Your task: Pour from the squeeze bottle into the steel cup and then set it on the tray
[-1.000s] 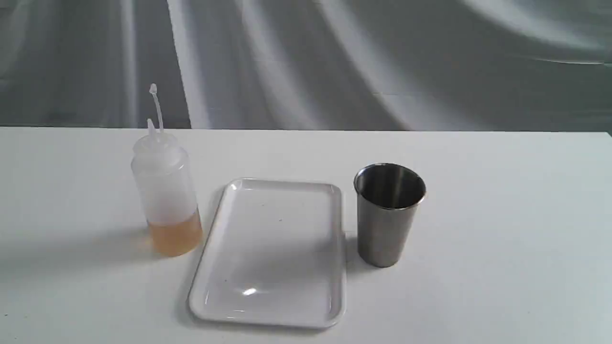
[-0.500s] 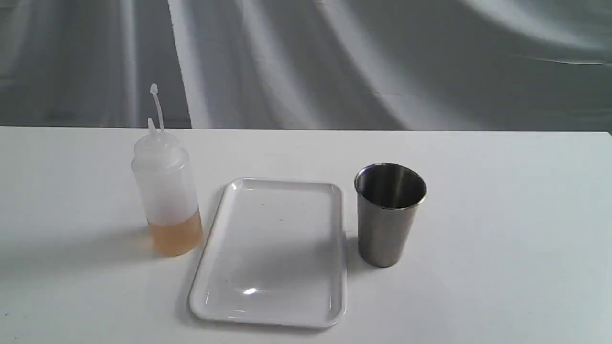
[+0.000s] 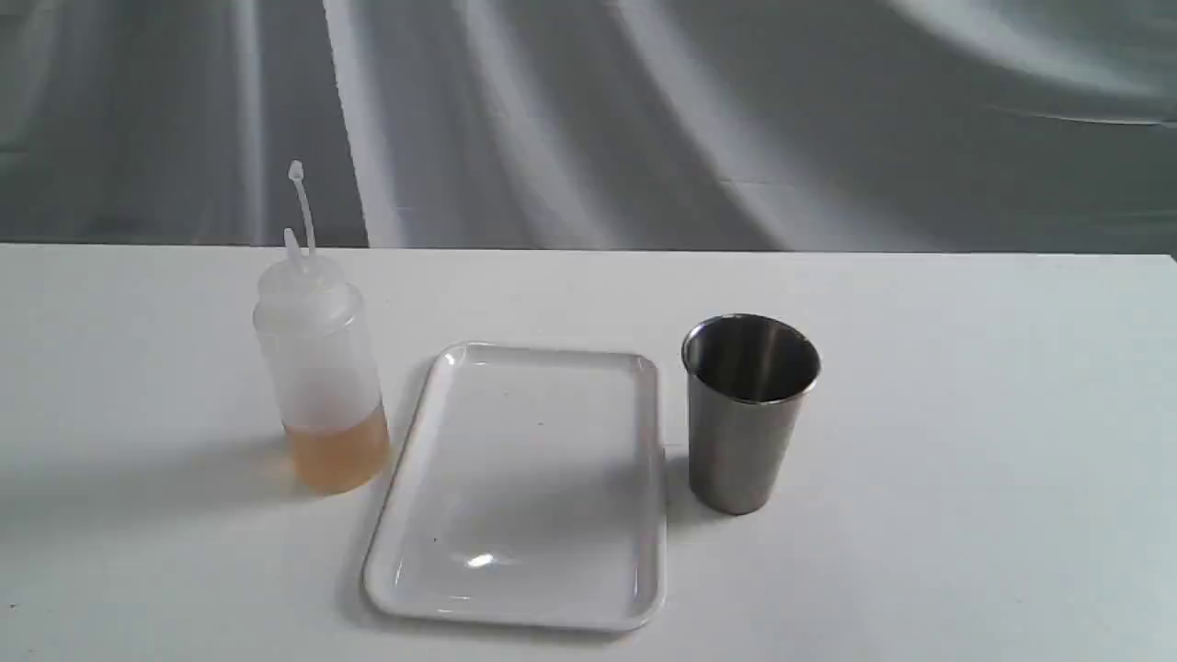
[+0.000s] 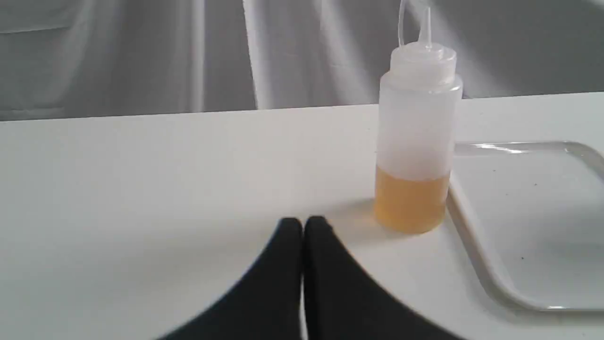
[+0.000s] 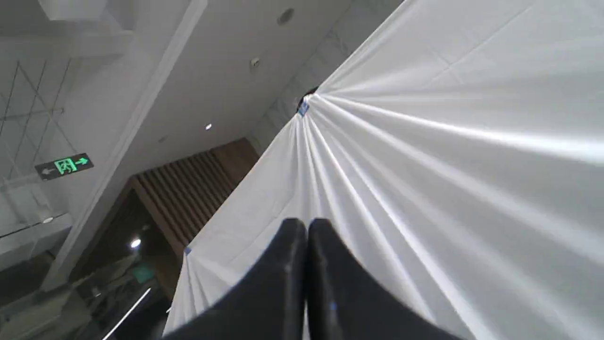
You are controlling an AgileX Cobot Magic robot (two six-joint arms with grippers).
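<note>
The squeeze bottle stands upright on the white table at the left, amber liquid in its lower part, its cap strap sticking up. Right beside it lies the white tray, with nothing on it. The steel cup stands upright just right of the tray. Neither arm shows in the exterior view. In the left wrist view my left gripper is shut, low over the table, a short way from the bottle and the tray's rim. My right gripper is shut too, pointing up at a white drape and ceiling.
A grey draped cloth hangs behind the table's far edge. The white tabletop stretches out on both sides of the three objects. The right wrist view shows ceiling and a green exit sign, no table.
</note>
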